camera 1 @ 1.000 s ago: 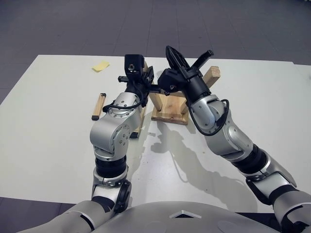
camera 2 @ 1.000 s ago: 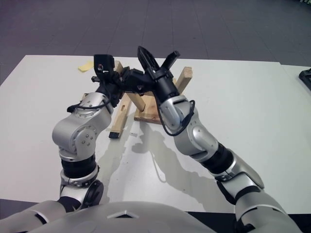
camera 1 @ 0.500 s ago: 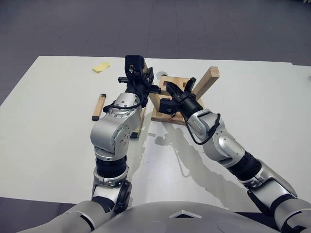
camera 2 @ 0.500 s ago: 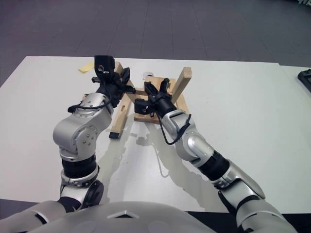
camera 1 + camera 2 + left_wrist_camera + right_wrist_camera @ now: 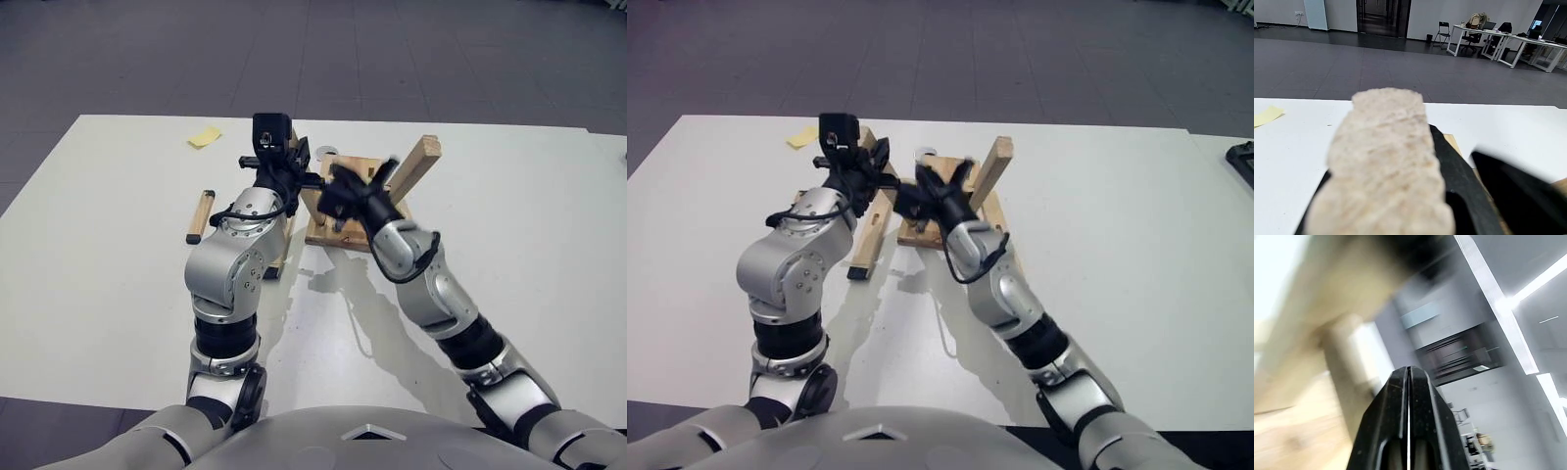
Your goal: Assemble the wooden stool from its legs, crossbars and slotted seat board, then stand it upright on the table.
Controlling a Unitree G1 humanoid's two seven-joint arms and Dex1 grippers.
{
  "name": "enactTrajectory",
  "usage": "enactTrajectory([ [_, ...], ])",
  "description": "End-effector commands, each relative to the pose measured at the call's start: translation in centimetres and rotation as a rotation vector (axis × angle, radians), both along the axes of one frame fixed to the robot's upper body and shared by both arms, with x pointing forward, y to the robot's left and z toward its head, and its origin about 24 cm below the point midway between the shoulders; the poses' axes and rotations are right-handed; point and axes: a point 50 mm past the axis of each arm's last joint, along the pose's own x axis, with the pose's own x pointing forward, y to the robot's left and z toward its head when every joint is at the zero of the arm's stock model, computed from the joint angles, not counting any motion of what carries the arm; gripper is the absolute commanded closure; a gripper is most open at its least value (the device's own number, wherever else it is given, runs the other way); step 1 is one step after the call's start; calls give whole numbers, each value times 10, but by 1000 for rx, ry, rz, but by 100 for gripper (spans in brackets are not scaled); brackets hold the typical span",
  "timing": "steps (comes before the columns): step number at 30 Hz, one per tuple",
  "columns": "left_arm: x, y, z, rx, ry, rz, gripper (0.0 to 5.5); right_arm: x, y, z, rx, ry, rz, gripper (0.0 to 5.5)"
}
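Note:
The slotted seat board [image 5: 340,233] lies flat on the table with a leg [image 5: 418,163] rising at a slant from its near right corner. My left gripper [image 5: 291,168] is at the board's left side, shut on the upper end of another wooden leg [image 5: 1385,161]. That leg slopes down to the seat board. My right gripper [image 5: 353,188], blurred in the head views, hovers low over the board between the two legs. In the right wrist view its fingers [image 5: 1396,431] are pressed together, with pale wood just beyond them.
A loose crossbar [image 5: 199,214] with a dark end lies on the white table [image 5: 98,255] left of my left arm. A yellow note [image 5: 204,136] sits at the far left, and a small white ring [image 5: 324,151] lies behind the board. The table's right half is bare.
My right arm has swung down from high above the stool parts to just over the seat board, and its wide-open fingers have closed. The left arm has kept still with its leg.

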Motion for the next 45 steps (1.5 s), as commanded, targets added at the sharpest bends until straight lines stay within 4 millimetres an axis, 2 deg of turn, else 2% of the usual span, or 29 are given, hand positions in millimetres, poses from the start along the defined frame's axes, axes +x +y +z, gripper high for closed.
enactTrajectory([
  [1,-11,9,-66,133,350,13,445,-6,-10,-43,6,380,-11,550],
  [6,-10,9,-66,133,347,15,445,13,-15,8,154,56,-68,550],
  [9,-9,8,-66,135,345,7,445,11,-14,55,366,-195,-62,550],
  [11,-9,9,-67,143,349,-3,445,8,-23,94,581,-348,-82,550],
  [13,-9,10,-67,149,352,-14,445,6,-37,124,738,-464,-102,550],
  [15,-9,10,-68,150,354,-24,445,4,-50,144,821,-555,-118,527],
  [17,-8,10,-69,144,355,-33,444,4,-60,155,882,-600,-145,494],
  [20,-6,10,-68,120,331,-46,444,8,-78,163,918,-640,-207,434],
  [21,-4,9,-66,115,312,-52,408,10,-84,161,912,-642,-232,422],
  [26,4,8,-56,62,191,-50,326,17,-96,149,873,-619,-288,340],
  [30,9,5,-39,-60,39,-66,259,19,-100,144,859,-601,-306,276],
  [39,-8,-12,11,-248,-313,-345,113,22,-116,135,844,-589,-367,136],
  [45,-11,-11,16,-249,-356,-385,11,26,-119,130,830,-576,-386,37],
])
